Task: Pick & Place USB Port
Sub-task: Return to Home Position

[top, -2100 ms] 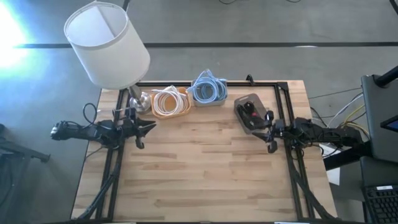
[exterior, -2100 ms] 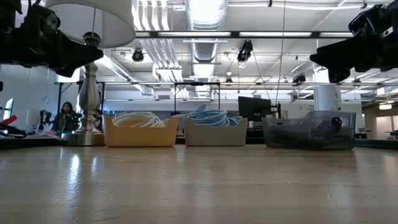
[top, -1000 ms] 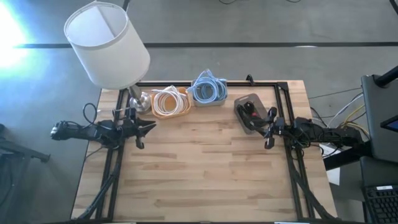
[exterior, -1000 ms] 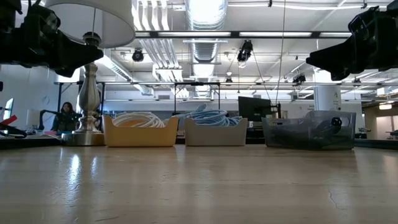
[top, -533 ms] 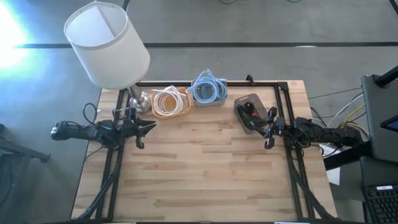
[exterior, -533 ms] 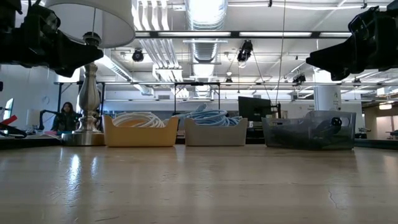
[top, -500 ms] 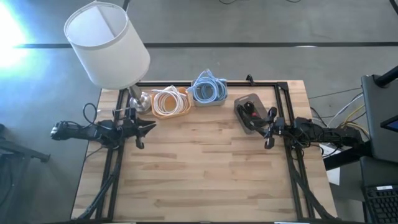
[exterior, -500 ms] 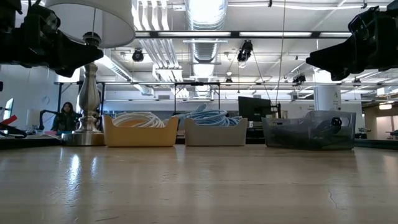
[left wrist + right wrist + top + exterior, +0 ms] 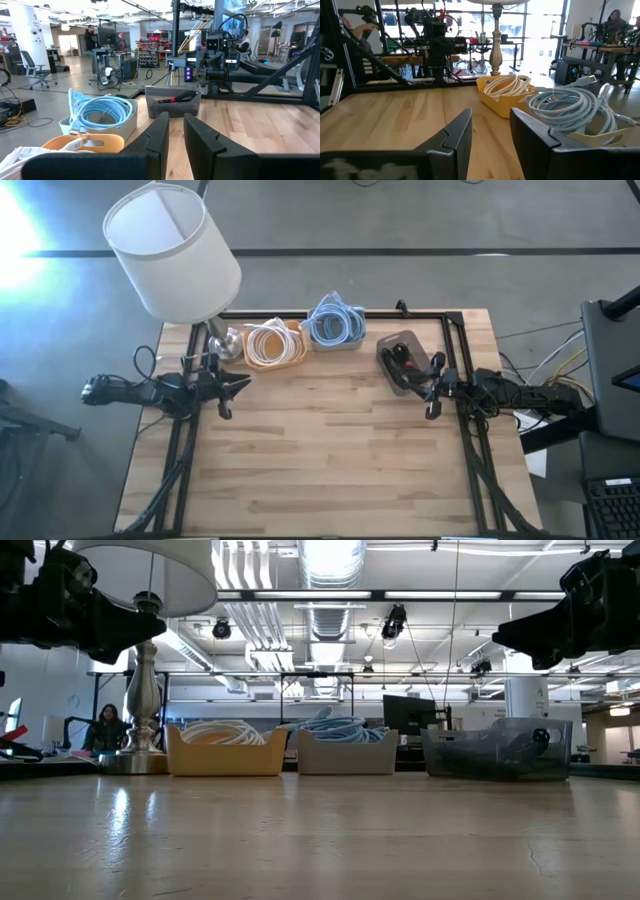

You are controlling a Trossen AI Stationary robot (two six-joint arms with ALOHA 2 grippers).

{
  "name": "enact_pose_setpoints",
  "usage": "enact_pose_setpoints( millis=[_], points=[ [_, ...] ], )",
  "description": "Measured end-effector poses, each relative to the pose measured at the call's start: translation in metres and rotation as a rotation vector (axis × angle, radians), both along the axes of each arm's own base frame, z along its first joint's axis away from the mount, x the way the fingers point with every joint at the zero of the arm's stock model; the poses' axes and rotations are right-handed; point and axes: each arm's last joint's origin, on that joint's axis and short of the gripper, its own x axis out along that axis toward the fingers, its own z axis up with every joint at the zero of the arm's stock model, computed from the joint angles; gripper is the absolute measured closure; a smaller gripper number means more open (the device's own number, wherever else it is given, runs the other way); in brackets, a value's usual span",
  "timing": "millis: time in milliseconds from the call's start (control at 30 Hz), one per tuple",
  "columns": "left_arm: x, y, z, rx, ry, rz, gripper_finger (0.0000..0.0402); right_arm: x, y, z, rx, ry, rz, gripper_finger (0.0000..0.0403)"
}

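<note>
Now, black cables (image 9: pixel 402 360) in translucent bin (image 9: pixel 385 372) beside right jaws, both pairs empty, ajar.

Three bins stand in a row along the far edge of the surface (image 9: pixel 330 460): the left bin (image 9: pixel 225 760), the middle bin (image 9: pixel 345 758) just beside it, and the right bin (image 9: pixel 495 755) set apart. Each holds coiled cable (image 9: pixel 268 345). The lamp (image 9: pixel 172 250) stands left of the left bin. The left tool (image 9: pixel 238 394) hangs near the surface's left edge, and the right tool (image 9: pixel 433 388) hangs just beside the right bin.

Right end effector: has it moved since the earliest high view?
Yes, slightly: the right end effector has shifted toward the table's far edge, alongside the translucent bin.
</note>
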Motion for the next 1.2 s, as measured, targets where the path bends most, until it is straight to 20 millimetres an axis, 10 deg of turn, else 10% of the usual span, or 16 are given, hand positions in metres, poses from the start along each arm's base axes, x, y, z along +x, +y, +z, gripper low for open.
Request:
enact_pose_setpoints(
  millis=[1200],
  points=[
    [0.0, 0.0, -0.0001, 0.0, 0.001, 0.0, 0.0339, 0.0, 0.0, 0.0001, 0.0, 0.0, 0.0, 0.0271]
  ],
)
